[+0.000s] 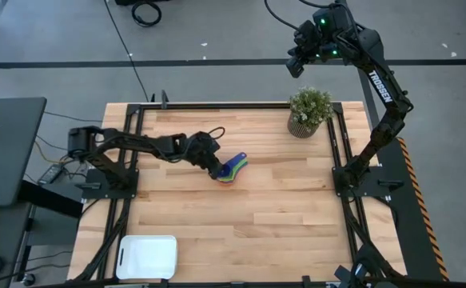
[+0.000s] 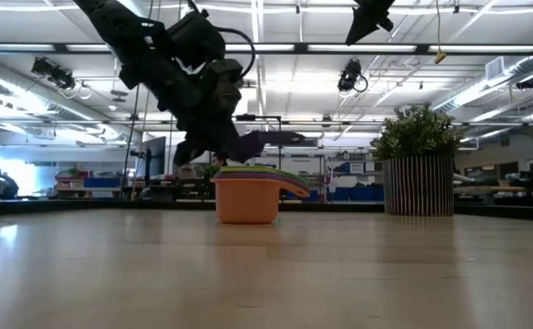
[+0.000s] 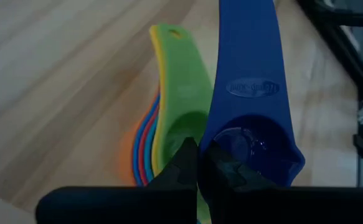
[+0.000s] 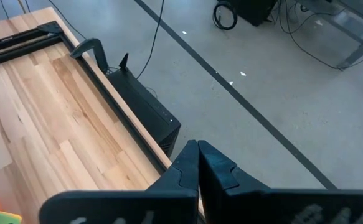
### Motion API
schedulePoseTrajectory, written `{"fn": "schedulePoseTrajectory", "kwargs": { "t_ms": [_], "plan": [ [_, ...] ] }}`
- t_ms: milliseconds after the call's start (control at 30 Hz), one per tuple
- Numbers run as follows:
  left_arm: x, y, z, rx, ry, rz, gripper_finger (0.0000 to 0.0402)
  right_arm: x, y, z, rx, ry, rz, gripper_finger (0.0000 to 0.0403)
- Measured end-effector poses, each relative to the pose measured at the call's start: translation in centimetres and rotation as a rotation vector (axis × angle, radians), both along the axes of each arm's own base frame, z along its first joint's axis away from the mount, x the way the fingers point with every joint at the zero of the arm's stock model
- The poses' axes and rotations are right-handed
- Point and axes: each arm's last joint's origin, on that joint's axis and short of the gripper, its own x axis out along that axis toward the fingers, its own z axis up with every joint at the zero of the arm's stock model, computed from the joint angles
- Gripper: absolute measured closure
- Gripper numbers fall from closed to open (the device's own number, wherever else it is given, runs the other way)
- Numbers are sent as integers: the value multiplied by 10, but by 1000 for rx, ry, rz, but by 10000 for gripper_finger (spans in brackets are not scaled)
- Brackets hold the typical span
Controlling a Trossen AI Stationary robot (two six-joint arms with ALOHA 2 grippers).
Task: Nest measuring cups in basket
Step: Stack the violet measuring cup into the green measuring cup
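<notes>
A nested stack of measuring cups [image 2: 246,196] stands on the table's middle on its orange bottom cup; the green one [image 3: 181,93] is on top, with yellow, blue and red rims under it. Just above the stack hangs the dark navy cup [image 2: 271,139], with my left gripper [image 1: 217,170] shut on it. The white basket [image 1: 147,256] lies at the table's near edge, left of middle, far from the cups. My right gripper [image 1: 295,68] waits shut, raised high beyond the table's far right corner. My left gripper pinches the wall of the navy cup's bowl [image 3: 213,144] between its two fingers, at the side away from the handle. The fingers slant down from the table's left. The cup hangs about level and clear of the green cup, its handle [image 3: 246,56] pointing away from the gripper.
A potted plant in a round ribbed pot [image 1: 308,112] stands at the far right of the table. Black frame rails [image 1: 340,152] run along the table's left, right and far edges. Bare wood lies between the stack and the basket.
</notes>
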Motion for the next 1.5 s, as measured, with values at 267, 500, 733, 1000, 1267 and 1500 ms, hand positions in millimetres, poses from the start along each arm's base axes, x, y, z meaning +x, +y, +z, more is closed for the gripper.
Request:
{"fn": "schedulePoseTrajectory", "kwargs": {
  "t_ms": [267,500,733,1000,1267,1500],
  "plan": [
    [3,-6,-9,3,37,-19,391,0,0,0,0,0,0,400],
    [3,-7,-11,-21,40,-33,365,0,0,0,0,0,0,400],
    [3,-8,-10,-88,34,-27,312,0,0,0,0,0,0,400],
    [1,-1,-10,-179,25,-54,306,0,0,0,-14,13,14,400],
    [-2,9,-8,-247,12,-94,313,0,0,0,-20,19,20,400],
    [-6,13,-10,-235,41,-97,331,0,0,0,-20,19,20,399]
  ]
}}
